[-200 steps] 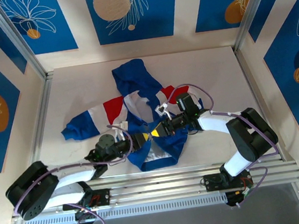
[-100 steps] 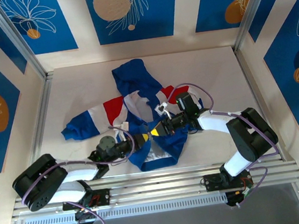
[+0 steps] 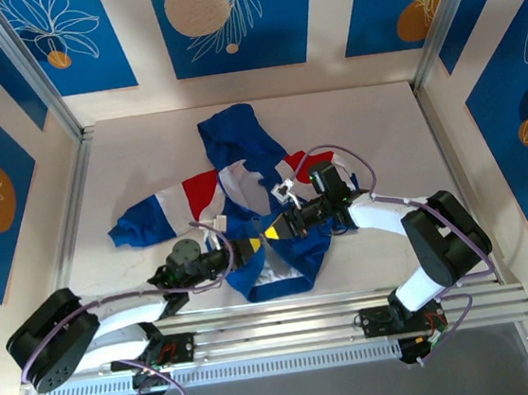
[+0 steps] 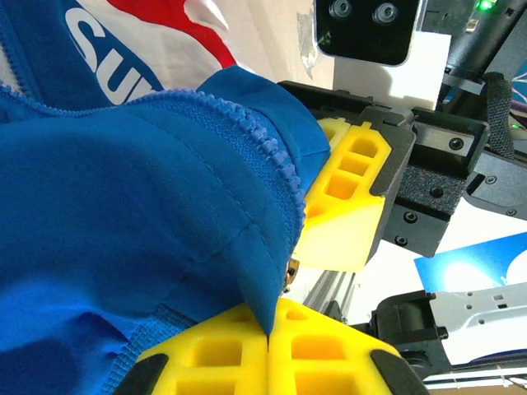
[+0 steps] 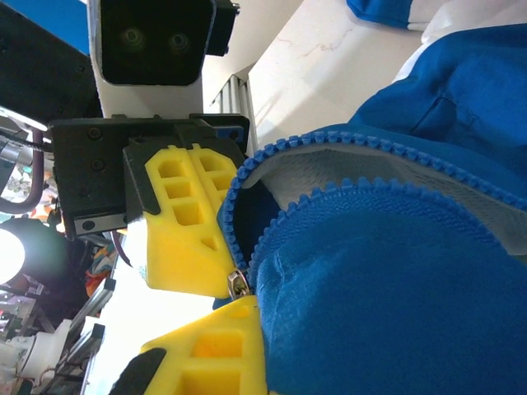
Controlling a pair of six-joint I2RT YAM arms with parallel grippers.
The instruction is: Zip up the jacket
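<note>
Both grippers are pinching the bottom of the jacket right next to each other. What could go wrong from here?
1. The left gripper pinches only a thin corner of the jacket beside the zipper teeth, so a pull may slip it free.
2. The right gripper sits almost against it, so the two may collide.
3. The small metal zipper piece sits between fabric folds and may snag cloth.

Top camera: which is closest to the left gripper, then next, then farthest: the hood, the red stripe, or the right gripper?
1. Right gripper, just right of the left gripper, on the same jacket edge.
2. Red stripe, up and to the left.
3. Hood, farthest up, toward the back wall.
</note>
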